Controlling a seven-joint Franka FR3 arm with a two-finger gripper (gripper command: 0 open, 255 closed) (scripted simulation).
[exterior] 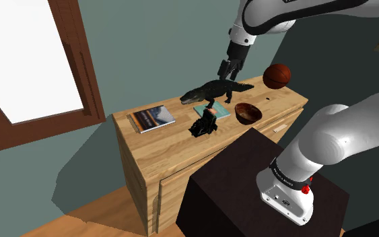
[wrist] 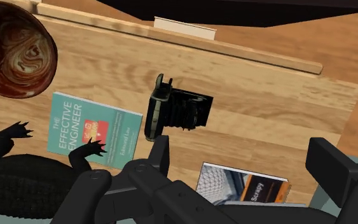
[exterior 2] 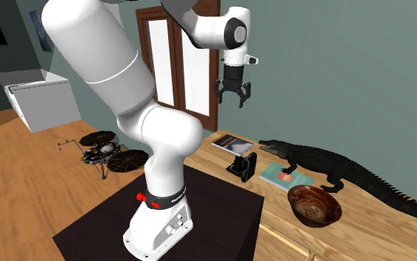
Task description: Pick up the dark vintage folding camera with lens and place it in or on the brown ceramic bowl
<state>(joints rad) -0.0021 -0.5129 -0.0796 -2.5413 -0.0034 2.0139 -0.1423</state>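
**Worktop (exterior: 174, 145): contents, listed from the shoulder view's left to its right**

1. Book (exterior: 153, 118): picture cover, laid flat near the left end. Not needed for the task.
2. Camera (exterior: 204, 125): black, bellows drawn out, stood toward the front edge just beside the teal book (wrist: 69, 124). Well apart from item 1 and not held.
3. Alligator (exterior: 215, 89): dark figure placed behind the camera, one forefoot set on the teal book.
4. Gripper (exterior: 229, 73): hung high over the alligator, fingers spread apart, nothing between them.
5. Bowl (exterior: 248, 112): brown, marbled inside, near the camera on its right.
6. Ball (exterior: 277, 75): reddish-brown, beyond the bowl at the right end.

**Step judged in hand:** approach to the camera.

**Handling advised:**
- The gripper is to be brought forward past the alligator's forefoot before it is lowered, so that the figure is not struck.
- The fingers are best closed across the rigid body or front plate, not the bellows, which would likely give.
- A firm hold is to be confirmed before any lift toward the bowl.
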